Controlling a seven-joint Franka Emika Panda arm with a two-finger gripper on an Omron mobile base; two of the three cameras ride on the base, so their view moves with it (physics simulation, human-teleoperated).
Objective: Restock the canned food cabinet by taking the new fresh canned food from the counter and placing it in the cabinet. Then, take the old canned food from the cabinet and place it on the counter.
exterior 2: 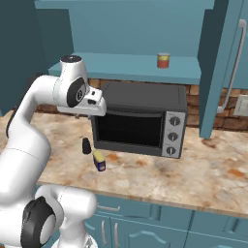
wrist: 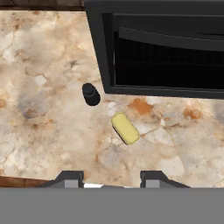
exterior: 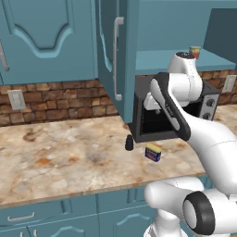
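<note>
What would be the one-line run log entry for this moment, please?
phase: approach | hand: above counter, holds nothing | blue can: on counter, before toaster oven | old can: on cabinet shelf

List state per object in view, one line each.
blue can: on the counter, upright, not held
red-orange can: upright on the cabinet shelf
cabinet door: open
black shaker: upright on the counter, beside the blue can
toaster oven: door closed
end effector: above the counter, holding nothing
</note>
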